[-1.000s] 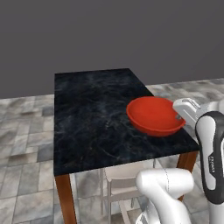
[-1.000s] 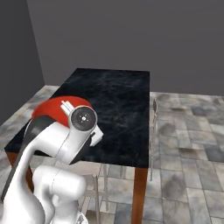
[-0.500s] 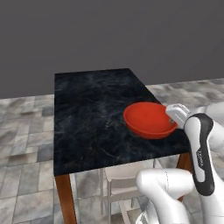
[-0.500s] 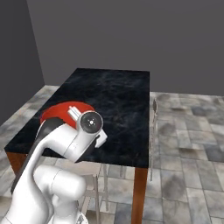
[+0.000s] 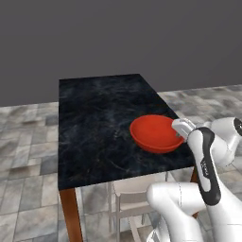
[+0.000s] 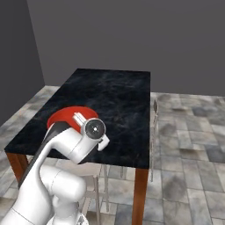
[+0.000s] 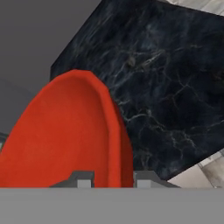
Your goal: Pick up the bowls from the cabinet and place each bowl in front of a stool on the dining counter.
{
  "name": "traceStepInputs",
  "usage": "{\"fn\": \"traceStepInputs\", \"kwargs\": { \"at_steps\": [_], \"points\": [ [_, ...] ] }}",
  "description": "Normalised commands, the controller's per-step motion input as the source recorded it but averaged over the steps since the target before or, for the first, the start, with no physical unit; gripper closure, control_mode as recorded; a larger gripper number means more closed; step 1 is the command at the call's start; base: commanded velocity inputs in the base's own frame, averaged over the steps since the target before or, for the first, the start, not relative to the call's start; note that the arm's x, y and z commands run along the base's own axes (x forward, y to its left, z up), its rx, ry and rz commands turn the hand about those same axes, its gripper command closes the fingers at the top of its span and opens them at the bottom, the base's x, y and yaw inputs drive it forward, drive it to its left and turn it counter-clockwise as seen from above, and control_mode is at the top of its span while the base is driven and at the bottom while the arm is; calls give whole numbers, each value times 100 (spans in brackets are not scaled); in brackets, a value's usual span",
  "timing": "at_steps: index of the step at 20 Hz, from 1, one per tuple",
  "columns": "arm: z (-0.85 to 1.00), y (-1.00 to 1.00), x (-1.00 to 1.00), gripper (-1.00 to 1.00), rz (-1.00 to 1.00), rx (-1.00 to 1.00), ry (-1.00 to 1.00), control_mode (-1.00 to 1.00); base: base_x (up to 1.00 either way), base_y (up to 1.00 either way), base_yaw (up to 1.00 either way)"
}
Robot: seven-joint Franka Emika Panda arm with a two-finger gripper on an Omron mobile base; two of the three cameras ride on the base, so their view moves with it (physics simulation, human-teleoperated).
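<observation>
Just past the robot's white arm, the gripper [image 7: 111,179] is clamped on the rim of the red bowl [image 5: 156,133], one finger inside the wall and one outside, as the hand view shows. From the left base view the bowl is upright and sits over the near right part of the counter [image 5: 94,123], close to its right edge; whether it rests on the black marble or hangs just above it I cannot tell. From the right base view the bowl [image 6: 66,117] peeks out from behind the arm's wrist, over the near left part of the counter [image 6: 118,96]. Under the near edge a pale stool [image 5: 134,189] stands tucked between the reddish wooden legs, just below the bowl's end of the top. A second stool [image 6: 154,132] stands at the counter's right side in the right base view. Beyond lie grey stone floor tiles and a plain dark wall.
</observation>
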Motion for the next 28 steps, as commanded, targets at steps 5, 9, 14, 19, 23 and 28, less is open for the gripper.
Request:
{"fn": "traceStepInputs", "kwargs": {
  "at_steps": [5,9,14,19,23,28],
  "points": [
    [-20,0,24,100,0,0,0,-100,0,0,0],
    [-16,0,22,100,0,0,2,-100,0,0,0],
    [-17,0,20,100,0,0,4,-100,0,0,0],
    [-26,0,22,100,0,0,2,-100,0,0,0],
    [-29,0,23,100,0,0,0,-100,0,0,0],
    [-30,-1,24,100,0,0,0,-100,0,0,0]
  ]
}}
